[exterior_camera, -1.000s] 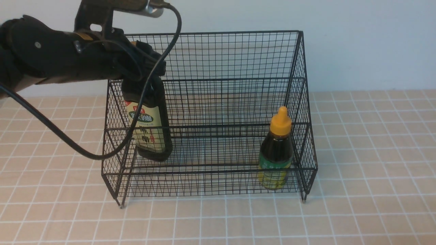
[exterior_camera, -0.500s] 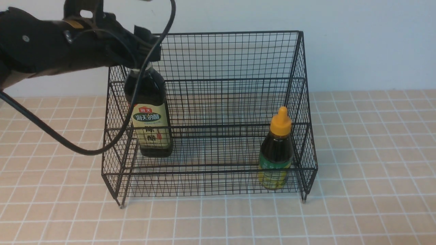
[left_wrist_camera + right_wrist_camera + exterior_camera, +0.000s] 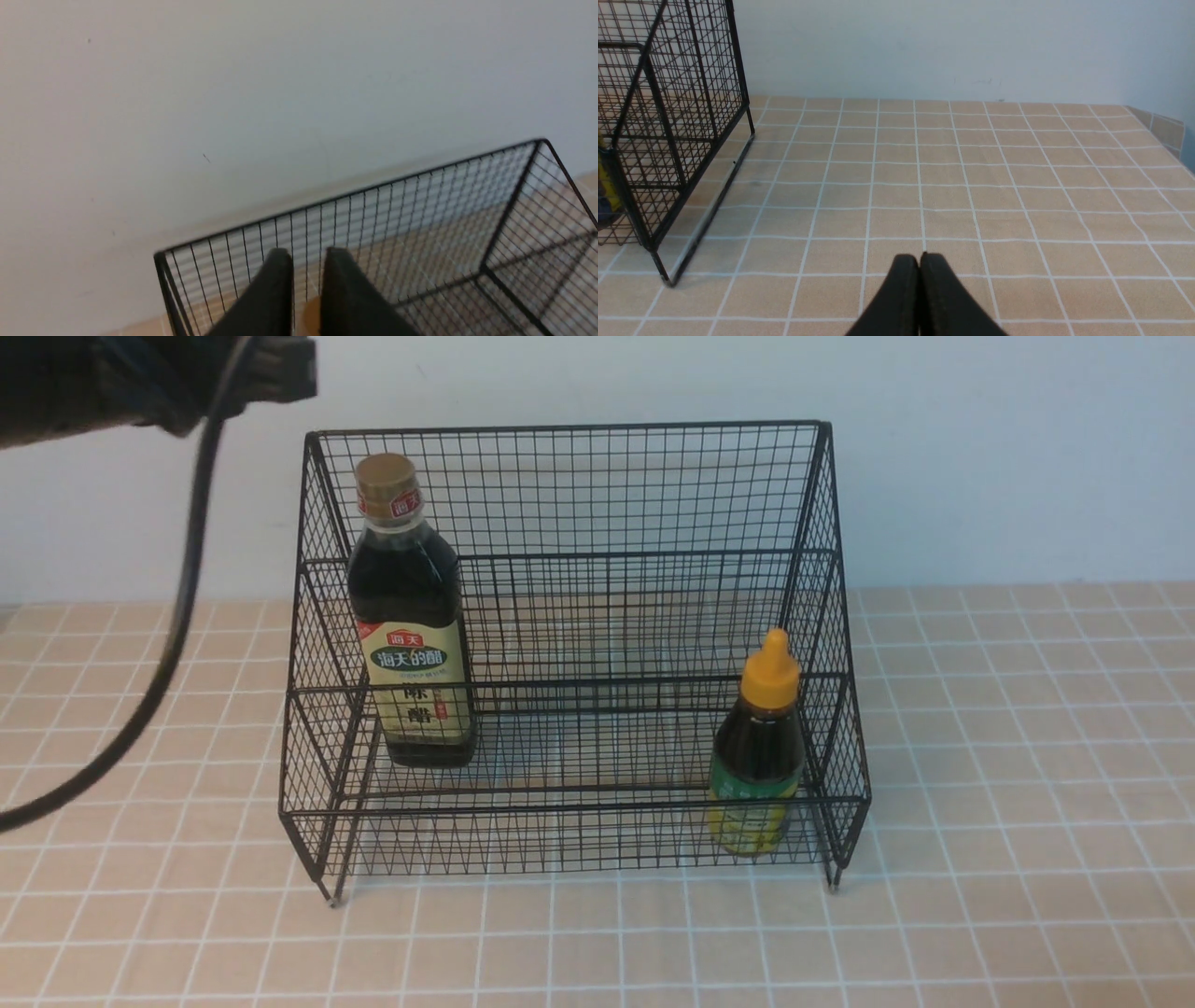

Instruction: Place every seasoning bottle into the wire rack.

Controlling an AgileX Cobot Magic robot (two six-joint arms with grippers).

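The wire rack [image 3: 579,644] is a black grid of thin metal rods with a tall back, sloped sides and a stepped floor, standing on a bench [image 3: 1008,859] of matte beige square tiles with pale grout. The tall bottle [image 3: 409,616], smooth and full of dark liquid, with a gold cap and a beige label, stands upright on the rack's left side, free of any grip. The short bottle [image 3: 758,747], rounded, with an orange cone nozzle and a green-yellow label, stands upright in the low front tier at the right. The left gripper [image 3: 306,254] is raised above the rack's top back corner, its tapered black fingers slightly parted, grasping nothing. The right gripper [image 3: 919,258] hovers low over bare tiles beside the rack, fingers pressed together, empty.
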